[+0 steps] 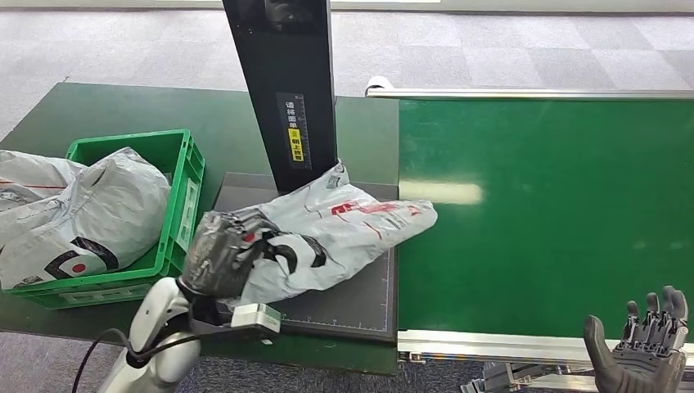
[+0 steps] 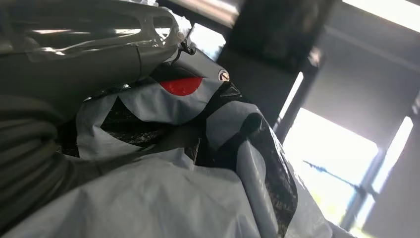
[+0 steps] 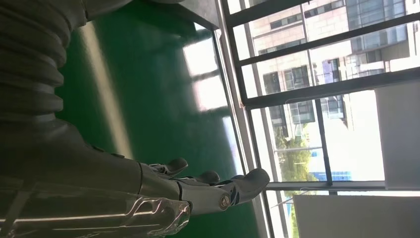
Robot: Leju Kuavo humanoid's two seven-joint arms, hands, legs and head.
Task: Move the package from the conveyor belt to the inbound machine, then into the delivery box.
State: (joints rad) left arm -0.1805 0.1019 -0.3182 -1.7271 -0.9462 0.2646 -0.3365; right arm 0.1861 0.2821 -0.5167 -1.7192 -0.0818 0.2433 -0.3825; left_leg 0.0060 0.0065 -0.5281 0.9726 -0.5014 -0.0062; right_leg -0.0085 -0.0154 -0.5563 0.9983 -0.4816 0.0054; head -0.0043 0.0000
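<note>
Two hands: you have both in the head view, one on the parcel, one free.
Left hand [image 1: 219, 255]: its fingers are wrapped over the near end of the grey package [image 1: 327, 233], gripping it; in the left wrist view you see the package's [image 2: 163, 193] wrinkled plastic with black print and a red spot pressed right against the hand [image 2: 99, 44].
Package: it is held up above the dark platform of the inbound machine [image 1: 360, 303], its far end reaching to the edge of the conveyor belt [image 1: 556, 221] and its upper corner in front of the machine's black post [image 1: 282, 90].
Right hand [image 1: 642, 348]: it holds nothing, palm up with fingers spread apart, at the near rail of the belt; your right wrist view shows its fingers [image 3: 247, 181] stretched out over the green belt surface [image 3: 148, 99].
Delivery box [image 1: 184, 184]: a green crate just beside the machine's platform on the dark green table [image 1: 49, 115], already carrying grey bags [image 1: 82, 213] that bulge over its rim.
Post label: you can see a yellow and black sticker [image 1: 295, 135] on the post, with Chinese text running down it.
Background: windows and buildings [image 3: 317, 74] show beyond the belt in the right wrist view.
</note>
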